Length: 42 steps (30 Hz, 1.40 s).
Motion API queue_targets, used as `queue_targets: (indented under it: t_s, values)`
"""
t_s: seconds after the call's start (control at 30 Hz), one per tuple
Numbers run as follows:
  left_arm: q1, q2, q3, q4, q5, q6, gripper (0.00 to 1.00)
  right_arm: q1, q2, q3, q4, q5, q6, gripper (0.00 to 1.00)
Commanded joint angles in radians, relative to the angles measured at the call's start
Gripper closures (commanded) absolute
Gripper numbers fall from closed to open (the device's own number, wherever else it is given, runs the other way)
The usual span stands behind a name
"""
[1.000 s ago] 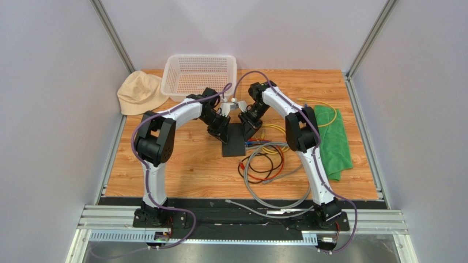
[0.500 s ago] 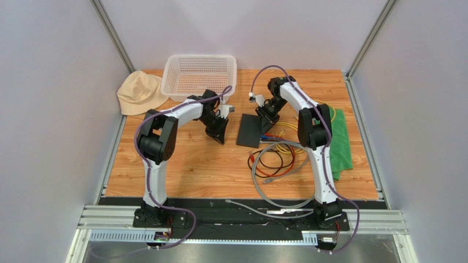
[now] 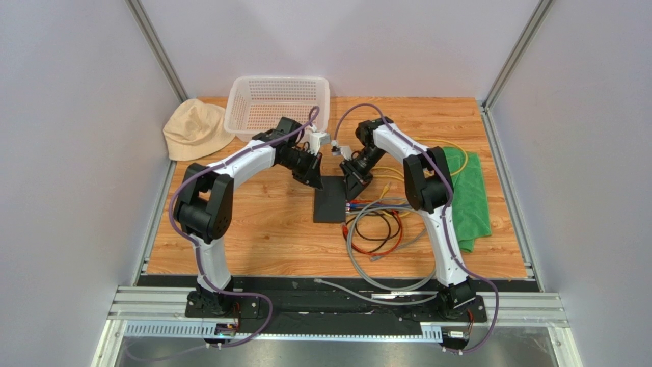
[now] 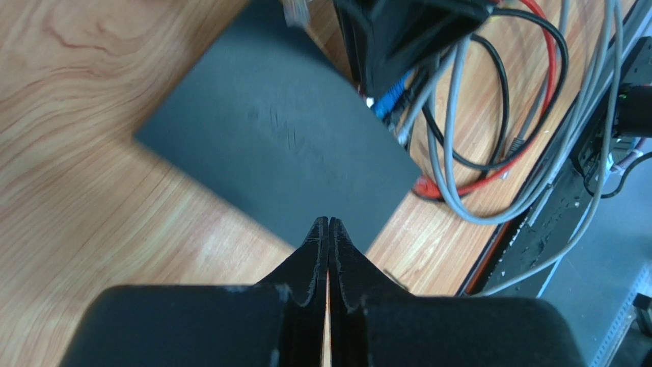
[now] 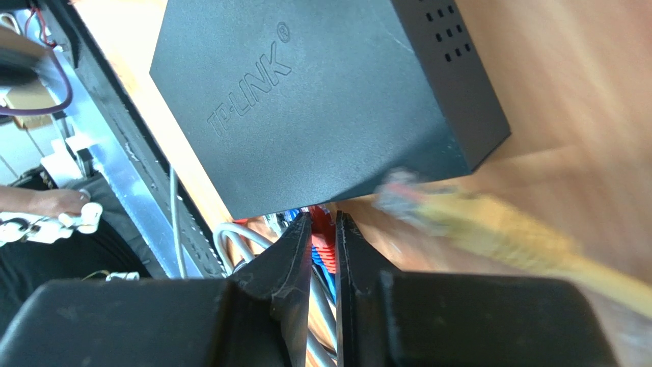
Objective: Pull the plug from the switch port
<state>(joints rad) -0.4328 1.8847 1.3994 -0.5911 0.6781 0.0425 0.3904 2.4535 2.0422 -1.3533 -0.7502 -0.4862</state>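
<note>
The switch (image 3: 329, 205) is a flat black box on the wood table, also in the left wrist view (image 4: 275, 145) and the right wrist view (image 5: 321, 99). Red, blue and grey cables run from its right edge. My left gripper (image 3: 315, 180) is shut and empty, its tips (image 4: 327, 220) over the switch's top near one edge. My right gripper (image 3: 354, 187) is at the socket edge, jaws closed to a narrow gap (image 5: 321, 216) with the red plug (image 5: 323, 238) in it and a blue plug (image 5: 325, 271) beside. A yellow cable (image 5: 497, 237) with a clear plug lies loose and blurred.
A tangle of red, black and grey cables (image 3: 379, 233) lies right of the switch. A white basket (image 3: 279, 107) stands at the back. A tan hat (image 3: 195, 128) lies back left. A green cloth (image 3: 467, 199) lies on the right.
The right gripper swung right, dragging the switch with it, then came back left with it. The left gripper moved from beside the switch to over its top.
</note>
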Motion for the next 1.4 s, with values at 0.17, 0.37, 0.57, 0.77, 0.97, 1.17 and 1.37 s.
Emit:
queue_targets:
  t_s: [0.17, 0.37, 0.57, 0.77, 0.97, 1.17, 1.37]
  values:
    - [-0.057, 0.177, 0.115, -0.022, -0.083, -0.029, 1.00, 0.004, 0.068, 0.046, -0.176, -0.032, 0.040, 1.00]
    - [-0.061, 0.228, 0.130, -0.047, -0.176, -0.030, 1.00, -0.024, 0.056, 0.052, -0.173, 0.080, 0.017, 1.00]
    - [-0.064, 0.249, 0.139, -0.053, -0.189, -0.024, 1.00, -0.045, 0.013, 0.076, -0.178, 0.204, -0.044, 1.00]
    - [-0.064, 0.231, 0.128, -0.047, -0.195, -0.012, 1.00, -0.140, -0.044, 0.101, -0.184, 0.258, -0.055, 1.00]
    - [-0.064, 0.220, 0.128, -0.058, -0.192, 0.005, 1.00, -0.278, -0.041, 0.197, -0.179, 0.339, -0.040, 1.00]
    - [-0.064, 0.217, 0.135, -0.067, -0.186, 0.014, 1.00, -0.318, -0.044, 0.185, -0.130, 0.376, -0.008, 1.00]
    - [-0.064, 0.168, 0.131, -0.075, -0.167, 0.034, 1.00, -0.301, -0.117, 0.231, -0.090, 0.255, 0.009, 0.61]
